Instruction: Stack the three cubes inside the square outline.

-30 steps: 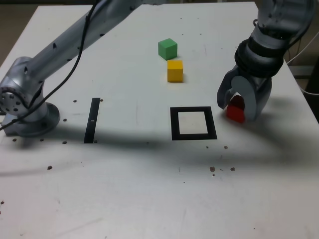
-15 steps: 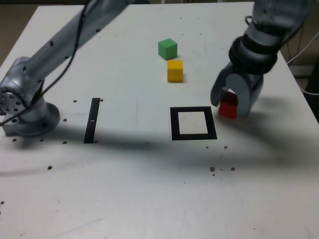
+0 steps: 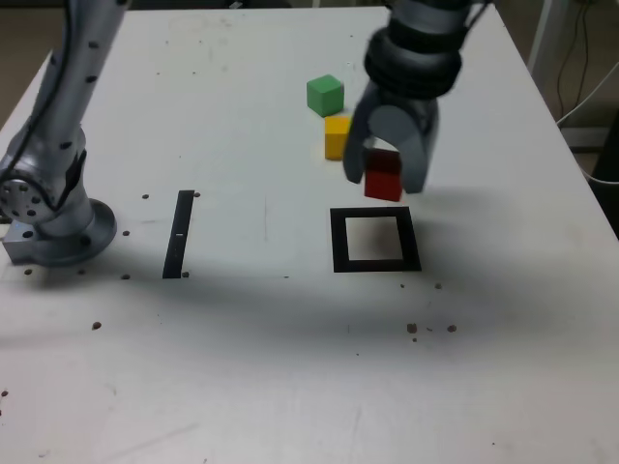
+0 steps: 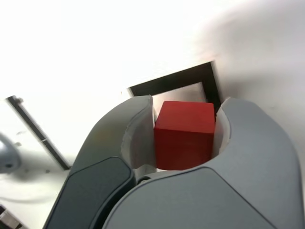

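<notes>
Meanwhile, red cube (image 3: pixel 383 180) above unfilled square outline (image 3: pixel 375 240).

This looks like a robot lab. A grey robot arm (image 3: pixel 58 126) is bolted to a plain white table (image 3: pixel 290 387), with toy blocks (image 3: pixel 326 95) and black tape marks (image 3: pixel 179 233) near it. Loose cables (image 3: pixel 580 58) hang beside the table.

The matte white table (image 3: pixel 242 367) is evenly lit, crossed by soft shadows; it is overexposed in the wrist view.
</notes>
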You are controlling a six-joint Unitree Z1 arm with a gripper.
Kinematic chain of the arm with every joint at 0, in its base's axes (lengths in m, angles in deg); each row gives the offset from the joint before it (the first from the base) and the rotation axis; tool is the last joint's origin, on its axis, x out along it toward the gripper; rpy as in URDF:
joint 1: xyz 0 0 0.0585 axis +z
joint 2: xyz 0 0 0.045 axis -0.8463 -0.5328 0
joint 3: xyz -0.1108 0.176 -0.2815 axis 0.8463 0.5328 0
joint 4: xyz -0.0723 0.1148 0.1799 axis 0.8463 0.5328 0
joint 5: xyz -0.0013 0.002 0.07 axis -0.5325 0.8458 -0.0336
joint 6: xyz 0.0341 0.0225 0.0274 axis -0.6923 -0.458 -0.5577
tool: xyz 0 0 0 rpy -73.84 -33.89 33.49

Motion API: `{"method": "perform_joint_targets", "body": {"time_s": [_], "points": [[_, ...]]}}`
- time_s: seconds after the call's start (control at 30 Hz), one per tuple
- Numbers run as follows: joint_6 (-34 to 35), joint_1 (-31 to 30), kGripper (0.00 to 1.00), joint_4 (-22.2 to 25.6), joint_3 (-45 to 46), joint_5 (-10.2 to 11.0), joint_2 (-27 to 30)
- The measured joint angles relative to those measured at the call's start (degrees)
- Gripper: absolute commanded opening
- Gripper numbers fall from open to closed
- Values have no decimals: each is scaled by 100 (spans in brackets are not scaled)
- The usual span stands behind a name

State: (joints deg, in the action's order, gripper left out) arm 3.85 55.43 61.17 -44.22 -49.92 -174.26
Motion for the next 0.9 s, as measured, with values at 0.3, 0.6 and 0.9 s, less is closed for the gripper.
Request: {"method": "perform_joint_targets", "body": {"time_s": [0.3, 0.6, 0.9], "points": [[888, 8, 42, -593, 836, -428, 261], [1193, 8, 42, -853, 1063, -538, 269], [1195, 8, 42, -1202, 1372, -610, 143]]}}
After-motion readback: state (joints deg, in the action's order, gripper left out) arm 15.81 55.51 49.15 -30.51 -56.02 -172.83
